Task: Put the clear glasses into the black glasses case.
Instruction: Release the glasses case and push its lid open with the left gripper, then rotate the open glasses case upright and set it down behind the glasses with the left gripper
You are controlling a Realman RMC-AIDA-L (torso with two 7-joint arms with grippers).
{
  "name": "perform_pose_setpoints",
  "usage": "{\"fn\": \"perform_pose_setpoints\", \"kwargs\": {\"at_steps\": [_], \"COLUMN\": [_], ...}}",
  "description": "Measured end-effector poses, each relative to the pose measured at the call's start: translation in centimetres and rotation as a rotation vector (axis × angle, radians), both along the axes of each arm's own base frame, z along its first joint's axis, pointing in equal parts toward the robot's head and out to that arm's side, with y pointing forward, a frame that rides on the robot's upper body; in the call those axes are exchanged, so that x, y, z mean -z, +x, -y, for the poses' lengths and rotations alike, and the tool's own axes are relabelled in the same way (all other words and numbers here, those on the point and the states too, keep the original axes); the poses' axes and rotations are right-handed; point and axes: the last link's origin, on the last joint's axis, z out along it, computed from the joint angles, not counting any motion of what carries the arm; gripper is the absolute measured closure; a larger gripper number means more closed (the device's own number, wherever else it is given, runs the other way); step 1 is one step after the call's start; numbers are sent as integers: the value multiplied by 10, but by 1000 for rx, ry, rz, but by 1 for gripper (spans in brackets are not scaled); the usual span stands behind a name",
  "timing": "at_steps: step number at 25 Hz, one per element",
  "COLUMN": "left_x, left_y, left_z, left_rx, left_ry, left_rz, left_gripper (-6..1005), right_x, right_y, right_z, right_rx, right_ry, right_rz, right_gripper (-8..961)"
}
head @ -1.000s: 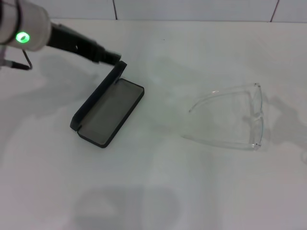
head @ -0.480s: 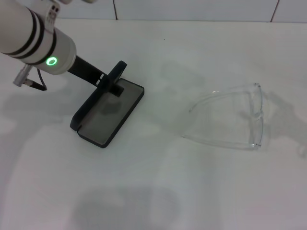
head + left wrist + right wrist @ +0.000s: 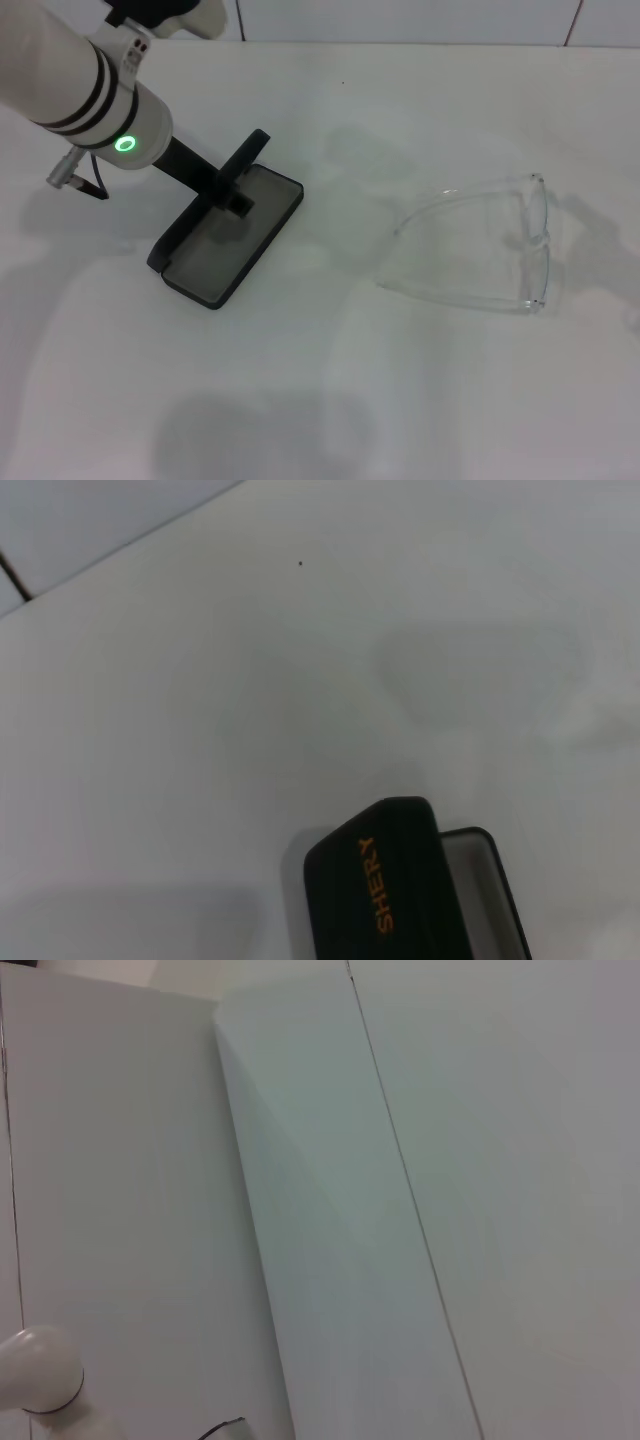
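Change: since a second ago your left arm has swung in over the black glasses case point(image 3: 232, 236), and the lid stands about as it did before.
Left gripper point(image 3: 232, 192): it sits at the lid's edge, dark fingers down against the inner side; they are still mostly open and closing, but you cannot tell whether they pinch the lid or only push it.
Case: open on the white tabletop point(image 3: 330, 400), at about 9 o'clock from the middle of the head view, grey lining showing. In the left wrist view the lid's outside fills the foreground with its orange lettering point(image 3: 375, 885).
Clear glasses point(image 3: 495, 250): at about 3 o'clock, well apart from the case, arms unfolded and pointing toward the case, untouched.
Right gripper: not in the head view; its wrist camera shows only pale wall panels, so treat that arm as parked.
Meaning for you: the case looks ready to receive, but the lid may fall shut if released. Fetching the glasses is not yet begun.
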Motion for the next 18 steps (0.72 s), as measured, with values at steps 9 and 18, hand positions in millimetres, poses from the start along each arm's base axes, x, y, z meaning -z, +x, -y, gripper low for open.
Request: {"fn": "perform_pose_setpoints", "kwargs": {"at_steps": [9,18], "left_x": [-2,-11], "left_y": [1,6], "left_z": [0,2], "left_rx": [9,26], "left_ry": [9,33], "left_rz": [-3,-2], "left_gripper": [397,615], "right_x": [0,-1], "right_y": [2,2], "right_z": [2,4], "right_rx": [6,6], "right_ry": [4,8], "right_rz": [-5,-10], "right_gripper": [97,97]}}
